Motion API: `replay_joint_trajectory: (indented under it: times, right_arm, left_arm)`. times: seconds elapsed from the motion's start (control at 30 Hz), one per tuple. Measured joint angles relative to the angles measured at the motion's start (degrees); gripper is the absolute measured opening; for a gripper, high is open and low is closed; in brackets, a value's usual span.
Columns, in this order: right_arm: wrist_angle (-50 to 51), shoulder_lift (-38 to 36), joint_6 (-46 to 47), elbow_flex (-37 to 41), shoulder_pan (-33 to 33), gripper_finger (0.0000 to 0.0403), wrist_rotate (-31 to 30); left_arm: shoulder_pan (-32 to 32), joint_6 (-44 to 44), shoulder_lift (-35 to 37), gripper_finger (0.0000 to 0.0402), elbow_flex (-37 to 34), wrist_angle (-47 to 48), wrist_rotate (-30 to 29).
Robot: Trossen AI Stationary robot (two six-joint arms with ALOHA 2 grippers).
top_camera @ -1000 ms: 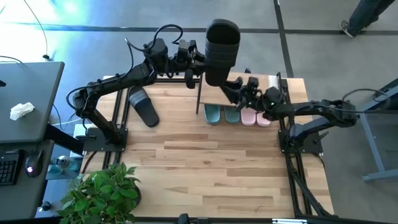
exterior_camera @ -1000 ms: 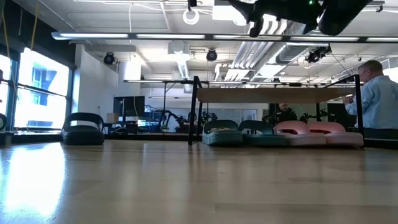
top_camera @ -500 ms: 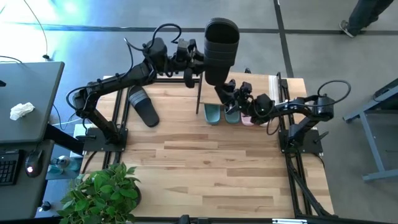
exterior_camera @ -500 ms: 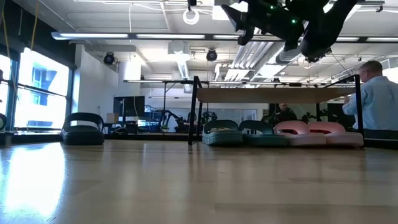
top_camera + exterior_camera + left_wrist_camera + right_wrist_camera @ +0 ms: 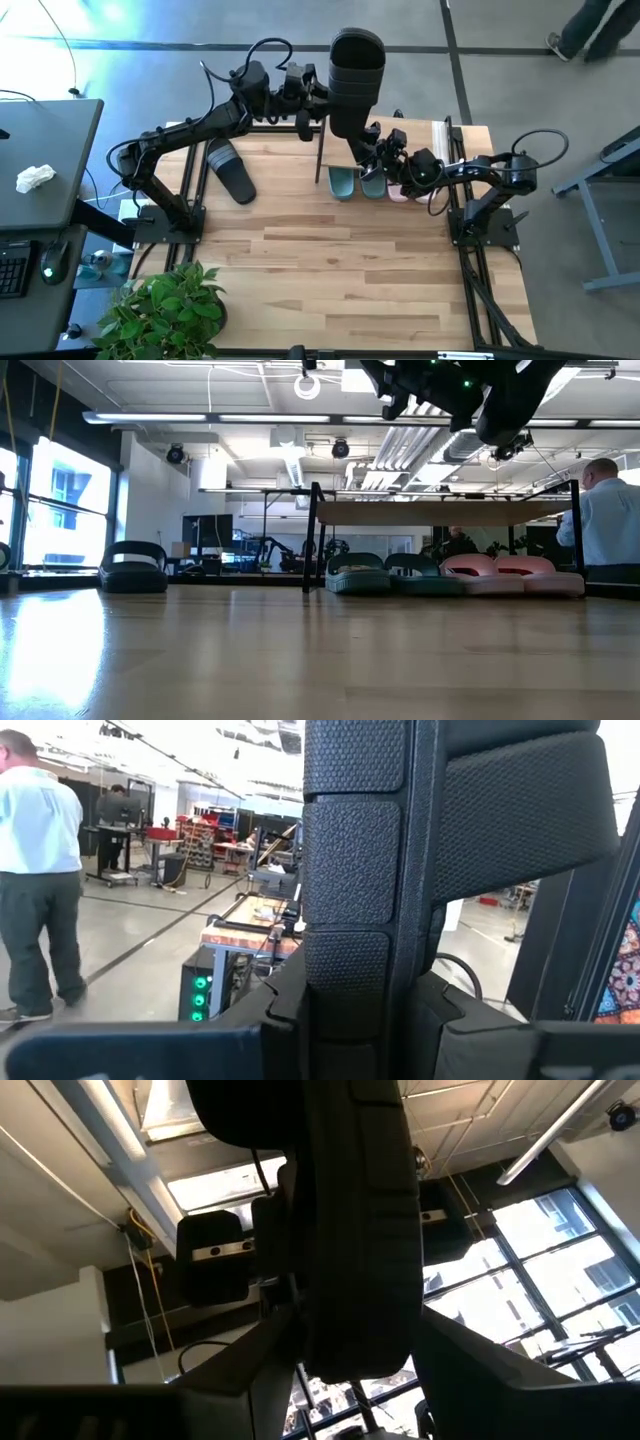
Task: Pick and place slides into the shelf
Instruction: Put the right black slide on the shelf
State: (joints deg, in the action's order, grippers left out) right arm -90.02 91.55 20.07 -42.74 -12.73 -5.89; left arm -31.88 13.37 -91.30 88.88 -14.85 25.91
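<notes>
My left gripper (image 5: 320,103) is shut on a black slide (image 5: 356,75) held high above the table's far edge, over the shelf's left part. Its textured sole (image 5: 400,870) fills the left wrist view. My right gripper (image 5: 372,150) hangs over the shelf's left part, open. Its fingers (image 5: 270,1350) stand on either side of the slide's near end (image 5: 350,1280). A green pair (image 5: 357,184) and a pink pair (image 5: 410,190) rest on their soles under the shelf plank (image 5: 440,512). A second black slide (image 5: 230,170) lies sole-down at the table's left. My left gripper pinches the black slide between its two fingers, coming level from the table's left. The slide is lifted clear, high above the table; which part the fingers have is hidden by the slide itself. My right gripper: I cannot tell whether its fingers touch the slide.
A potted plant (image 5: 165,305) stands at the near left corner. A desk with a keyboard (image 5: 40,150) lies left of the table. A person (image 5: 605,520) stands beyond the table on the right. Bare wooden tabletop (image 5: 340,270) covers the near half.
My right gripper has moved a little toward the table's left and turned, staying by the near end of the held black slide. My left gripper and the slide have kept still.
</notes>
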Motion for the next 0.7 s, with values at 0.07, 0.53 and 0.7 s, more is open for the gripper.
replay_joint_trajectory:
  times: [0.07,0.53,0.7]
  right_arm:
    - [0.0,0.0,-0.7,0.0,0.0,0.017,0.0]
    - [3.6,0.0,-0.2,-4.0,-0.1,0.0064,0.0]
    - [4.1,0.0,-0.2,-4.0,0.4,0.0052,-1.0]
  left_arm:
    - [0.0,0.0,0.0,0.0074,0.0,0.0,0.0]
    - [0.0,0.0,0.2,0.008,0.1,0.0,0.4]
    - [0.0,-1.3,0.2,0.009,0.1,-0.1,0.5]
